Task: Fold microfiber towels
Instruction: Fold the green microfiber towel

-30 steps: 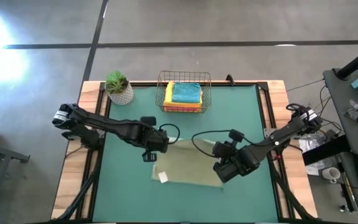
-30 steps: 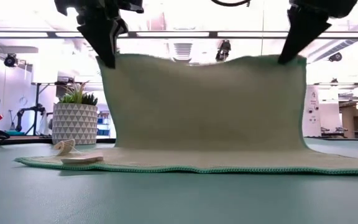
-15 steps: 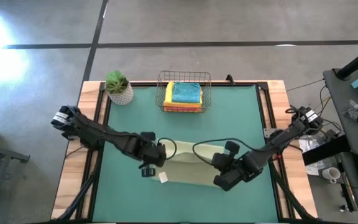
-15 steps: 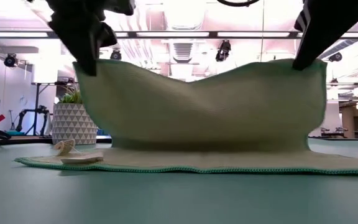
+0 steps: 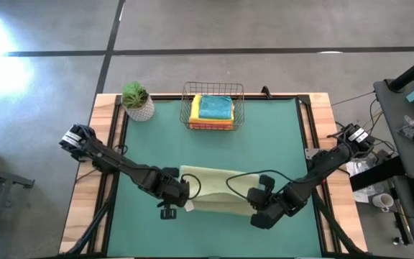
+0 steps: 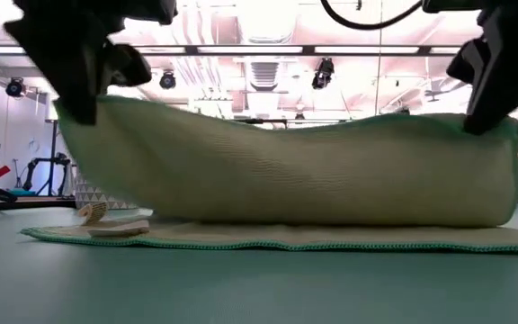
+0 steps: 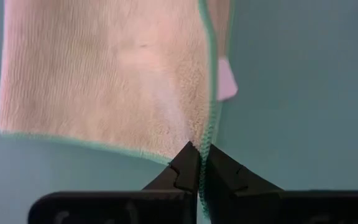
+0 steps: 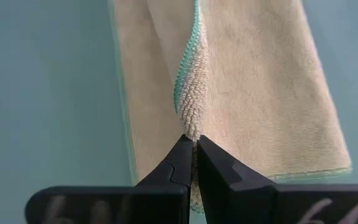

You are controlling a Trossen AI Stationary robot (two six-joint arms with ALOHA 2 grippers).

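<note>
Fingers of the left gripper [image 7: 199, 163] and right gripper [image 8: 190, 155] are each clenched on a corner of the sage towel [image 5: 218, 189], carrying that edge over its flat half on the tabletop [image 5: 264, 137]. First fold looks half made; more remain. Folded teal, yellow and orange towels sit stacked in the basket [image 5: 190, 96]
</note>
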